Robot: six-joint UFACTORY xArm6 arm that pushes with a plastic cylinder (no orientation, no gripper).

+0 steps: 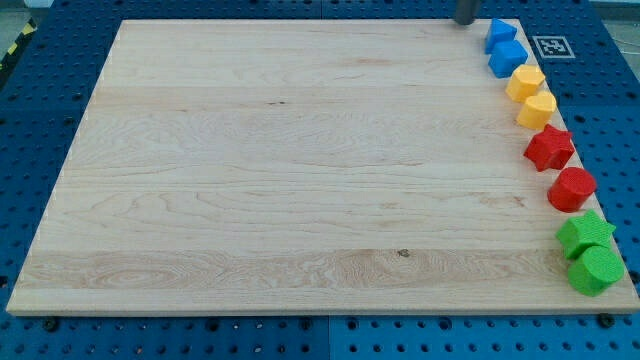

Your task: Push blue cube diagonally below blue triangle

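Note:
The blue triangle (499, 32) lies at the top of a column of blocks along the board's right edge. The blue cube (508, 59) sits just below it, touching or nearly touching it. My rod enters from the view's top, and my tip (466, 22) rests near the board's top edge. It is a short way left of the blue triangle and up-left of the blue cube, touching neither.
Below the blue cube, the column runs down the right edge of the wooden board (300, 180): yellow hexagon (525, 82), yellow heart (537, 109), red star (549, 148), red cylinder (572, 189), green star (586, 234), green cylinder (595, 270). A marker tag (550, 46) lies off-board.

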